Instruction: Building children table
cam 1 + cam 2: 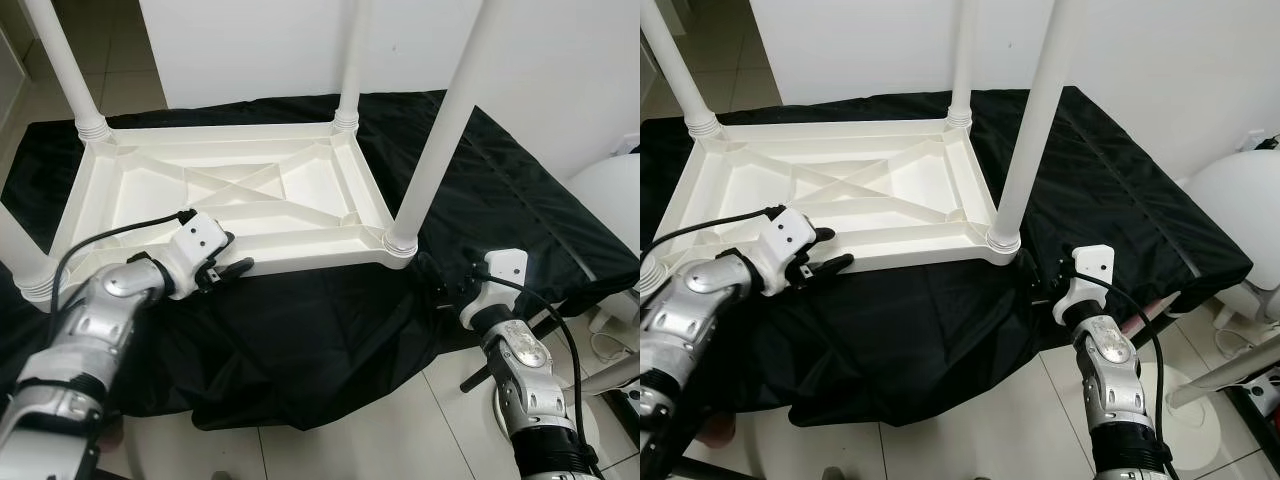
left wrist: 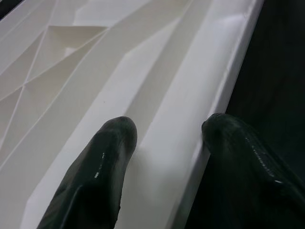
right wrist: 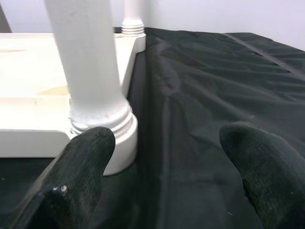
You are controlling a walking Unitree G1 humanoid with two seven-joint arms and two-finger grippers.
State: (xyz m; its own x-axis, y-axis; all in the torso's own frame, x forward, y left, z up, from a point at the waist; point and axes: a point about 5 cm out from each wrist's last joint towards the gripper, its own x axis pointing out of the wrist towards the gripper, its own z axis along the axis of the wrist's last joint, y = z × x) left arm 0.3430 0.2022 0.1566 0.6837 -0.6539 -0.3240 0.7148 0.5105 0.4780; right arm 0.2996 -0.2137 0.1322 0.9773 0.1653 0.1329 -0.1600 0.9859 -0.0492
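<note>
Your left gripper (image 1: 232,268), lower left, straddles the upturned table's (image 1: 230,190) near rim, fingers apart; your right gripper (image 3: 167,157) gapes wide beside the corner leg (image 1: 440,130).

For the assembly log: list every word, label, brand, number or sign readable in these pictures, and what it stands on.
None can be read.
The upturned white table, its legs and the black cloth carry no print.
The left tool, the right tool and their housings show no marking.
</note>
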